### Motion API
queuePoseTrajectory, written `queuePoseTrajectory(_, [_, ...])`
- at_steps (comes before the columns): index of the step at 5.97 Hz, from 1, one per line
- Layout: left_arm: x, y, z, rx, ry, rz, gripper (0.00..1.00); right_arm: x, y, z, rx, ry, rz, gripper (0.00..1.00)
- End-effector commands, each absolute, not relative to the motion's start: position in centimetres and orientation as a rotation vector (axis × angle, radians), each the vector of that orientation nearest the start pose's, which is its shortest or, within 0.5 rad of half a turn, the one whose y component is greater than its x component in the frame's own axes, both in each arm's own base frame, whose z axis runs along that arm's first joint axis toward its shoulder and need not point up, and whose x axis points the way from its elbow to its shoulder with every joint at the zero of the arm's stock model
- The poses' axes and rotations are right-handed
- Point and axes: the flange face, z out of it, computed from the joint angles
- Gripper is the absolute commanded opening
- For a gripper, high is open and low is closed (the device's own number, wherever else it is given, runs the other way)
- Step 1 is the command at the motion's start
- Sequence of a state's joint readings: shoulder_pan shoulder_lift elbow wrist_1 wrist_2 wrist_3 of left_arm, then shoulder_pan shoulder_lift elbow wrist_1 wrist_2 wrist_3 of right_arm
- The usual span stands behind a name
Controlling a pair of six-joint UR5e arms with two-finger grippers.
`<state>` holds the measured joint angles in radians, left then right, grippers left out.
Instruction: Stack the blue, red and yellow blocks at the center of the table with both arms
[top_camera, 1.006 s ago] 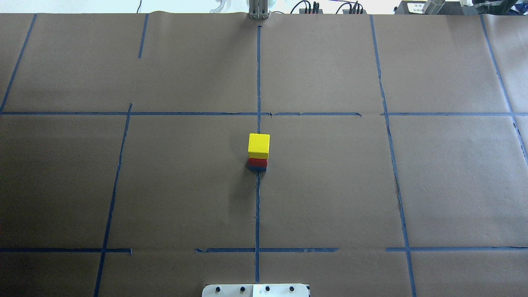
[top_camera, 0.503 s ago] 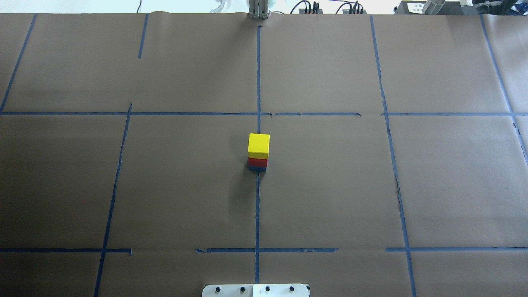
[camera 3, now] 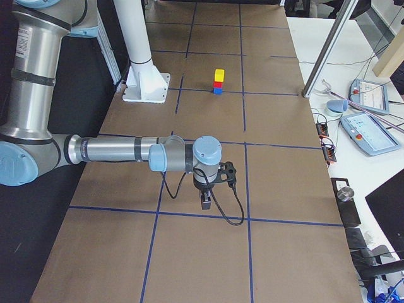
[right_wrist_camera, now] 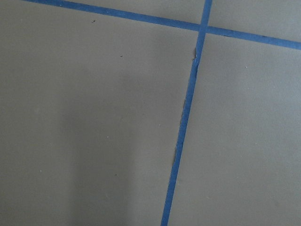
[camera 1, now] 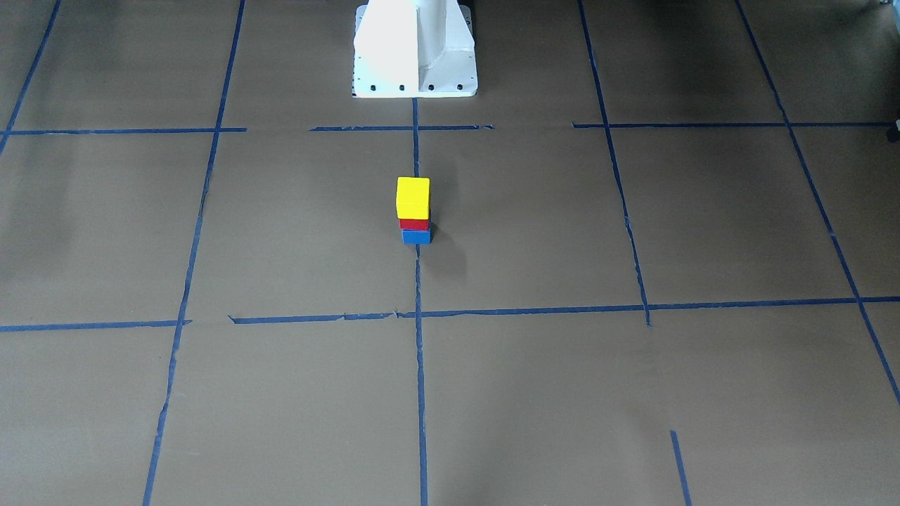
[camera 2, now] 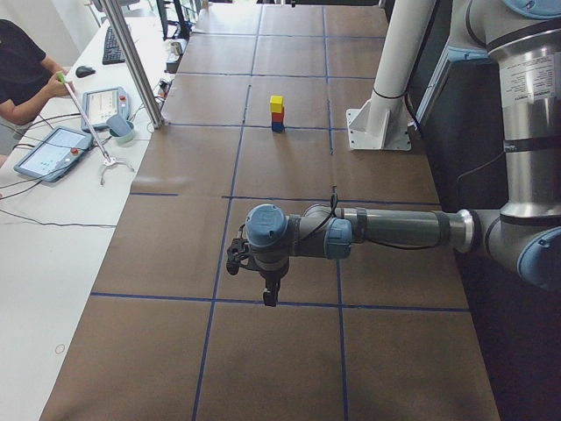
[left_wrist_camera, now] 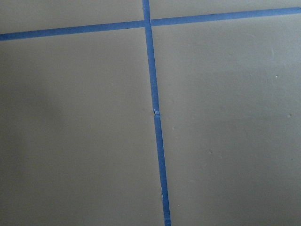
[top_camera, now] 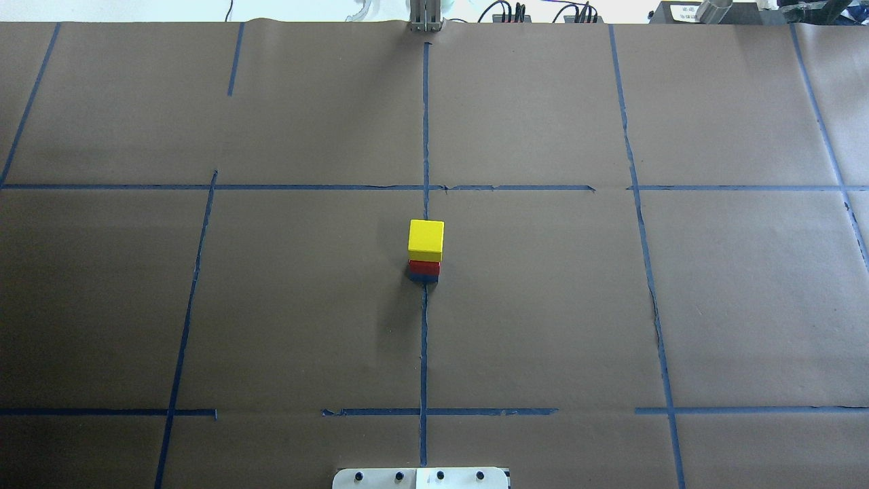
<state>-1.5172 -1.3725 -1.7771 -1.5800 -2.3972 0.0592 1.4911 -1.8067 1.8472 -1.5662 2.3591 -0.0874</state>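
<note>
Yellow block [top_camera: 426, 238] is sitting on red block [top_camera: 424, 267] on blue block [camera 1: 416, 237] — my jaws are hanging far off; parted or together, I cannot tell.

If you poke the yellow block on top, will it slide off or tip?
Probably it slides: the yellow block sits on the red block, and its faces look smooth. As a flat-sided cube, it should not roll. A hard poke might topple the lot, stacked three high on one blue block.

A robotics lab: paper-covered bench [top_camera: 543, 305] gridded with blue tape [top_camera: 424, 339], white pedestal [camera 1: 415, 49], teach pendants [camera 3: 365, 132] on a side desk [camera 3: 379, 183]
</note>
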Motion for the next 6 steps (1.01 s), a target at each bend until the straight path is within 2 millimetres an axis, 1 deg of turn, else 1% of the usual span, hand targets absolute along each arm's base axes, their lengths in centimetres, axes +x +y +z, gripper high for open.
queuePoseTrajectory(1, [-3.9,-41.0,64.4,0.014,0.82,0.112,1.0,4.2,-38.5,62.7,0.045,-0.804,-0.144,1.0])
queuePoseTrajectory(2, [-3.9,-40.6,63.3,0.032,0.821,0.118,1.0,4.2,-38.2,62.7,0.044,-0.805,-0.143,1.0])
queuePoseTrajectory(3, [-3.8,-40.9,64.5,0.011,0.824,0.112,1.0,4.4,-37.8,62.9,0.038,-0.807,-0.13,1.0])
queuePoseTrajectory(4, [-3.8,-40.8,64.5,0.01,0.826,0.11,1.0,4.4,-37.9,62.5,0.044,-0.811,-0.128,1.0])
queuePoseTrajectory(5, [-3.8,-40.6,64.7,0.005,0.824,0.108,1.0,4.4,-37.8,62.6,0.041,-0.811,-0.127,1.0])
queuePoseTrajectory(6, [-3.8,-41.1,63.7,0.025,0.826,0.118,1.0,4.3,-37.8,62.6,0.04,-0.819,-0.128,1.0])
